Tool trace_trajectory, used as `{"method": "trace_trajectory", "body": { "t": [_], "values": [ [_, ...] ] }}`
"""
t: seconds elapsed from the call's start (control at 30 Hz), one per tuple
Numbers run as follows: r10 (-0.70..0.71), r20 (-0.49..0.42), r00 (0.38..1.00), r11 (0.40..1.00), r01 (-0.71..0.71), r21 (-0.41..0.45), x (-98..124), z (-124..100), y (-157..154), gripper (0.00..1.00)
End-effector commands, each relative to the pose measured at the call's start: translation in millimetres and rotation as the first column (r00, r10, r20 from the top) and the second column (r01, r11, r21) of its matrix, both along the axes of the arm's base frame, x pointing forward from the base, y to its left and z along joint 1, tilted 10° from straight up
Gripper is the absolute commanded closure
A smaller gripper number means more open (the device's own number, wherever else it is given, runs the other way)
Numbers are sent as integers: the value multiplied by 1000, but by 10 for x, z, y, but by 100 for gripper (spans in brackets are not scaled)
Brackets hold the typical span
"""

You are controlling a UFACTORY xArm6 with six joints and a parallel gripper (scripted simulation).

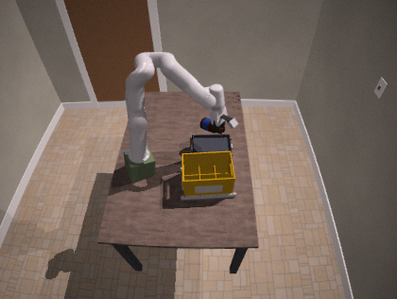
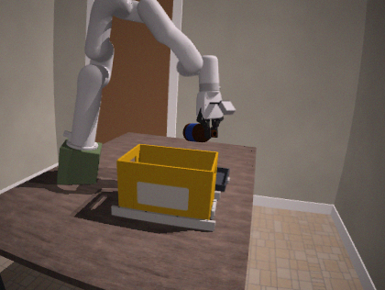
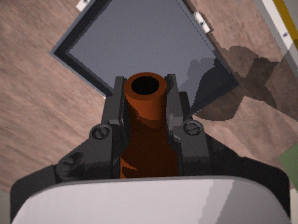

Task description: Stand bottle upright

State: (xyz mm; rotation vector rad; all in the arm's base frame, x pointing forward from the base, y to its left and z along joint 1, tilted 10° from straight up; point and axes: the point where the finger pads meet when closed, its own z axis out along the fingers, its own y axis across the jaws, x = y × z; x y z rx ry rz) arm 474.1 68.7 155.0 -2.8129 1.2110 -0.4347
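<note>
Pincer (image 2: pixel 207 129) clamped on the brown bottle (image 2: pixel 198 132), which hangs in the air lying on its side, its blue-banded base (image 2: pixel 188 131) pointing toward 9 o'clock in the exterior view. In the wrist view the two dark fingers press the bottle's neck from either side, its open mouth facing the lens. Below it, the grey tray (image 3: pixel 130 40) lies flat on the brown tabletop (image 1: pixel 156 208); in the top view the bottle sits at 12 o'clock of the tray, toward its far edge. The yellow crate (image 1: pixel 208 175) stands just beside the tray, at its 6 o'clock in the top view, on a pale base. The arm's green pedestal (image 1: pixel 138 166) lies at the crate's 9 o'clock.
</note>
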Motion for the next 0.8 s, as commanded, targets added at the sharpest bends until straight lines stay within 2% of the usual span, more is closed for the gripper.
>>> {"method": "trace_trajectory", "body": {
  "t": [0.0, 0.77],
  "values": [
    [0, 5, 1000, 1000, 0, 0, 12, 19, 2, 100],
    [-18, 68, 998, 997, 23, -75, 7, 22, -11, 100]
  ]
}}
